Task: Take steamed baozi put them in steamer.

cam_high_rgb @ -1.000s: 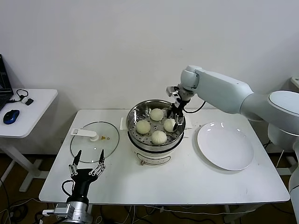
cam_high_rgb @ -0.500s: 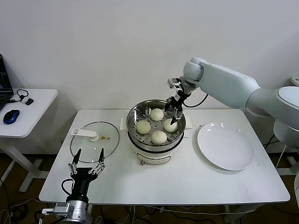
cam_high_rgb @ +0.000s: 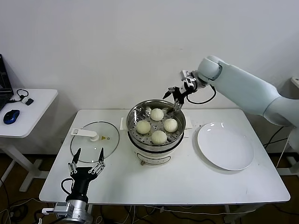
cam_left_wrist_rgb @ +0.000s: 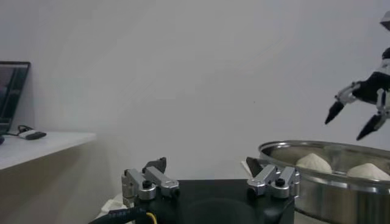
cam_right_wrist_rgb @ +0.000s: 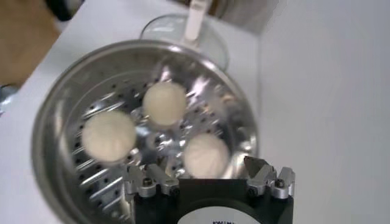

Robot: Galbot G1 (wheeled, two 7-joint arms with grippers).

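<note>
Several white baozi lie in the shiny steamer (cam_high_rgb: 132, 115) at the table's middle: one at the back (cam_high_rgb: 157, 114), one at the left (cam_high_rgb: 143, 127), one at the right (cam_high_rgb: 170, 124) and one at the front (cam_high_rgb: 159, 137). My right gripper (cam_high_rgb: 174, 98) is open and empty, raised above the steamer's back right rim. Its wrist view looks down on three baozi (cam_right_wrist_rgb: 206, 154) in the steamer (cam_right_wrist_rgb: 61, 109). My left gripper (cam_high_rgb: 87, 162) is open and empty, parked at the table's front left edge. Its wrist view shows the steamer (cam_left_wrist_rgb: 304, 176) and the right gripper (cam_left_wrist_rgb: 354, 114) far off.
An empty white plate (cam_high_rgb: 225, 145) lies to the right of the steamer. A glass lid with a white handle (cam_high_rgb: 95, 140) lies to its left. A side table with a blue mouse (cam_high_rgb: 11, 116) stands at the far left.
My right gripper has risen from beside the right baozi in the steamer, up and to the right, away from the basket. The left arm has not moved.
</note>
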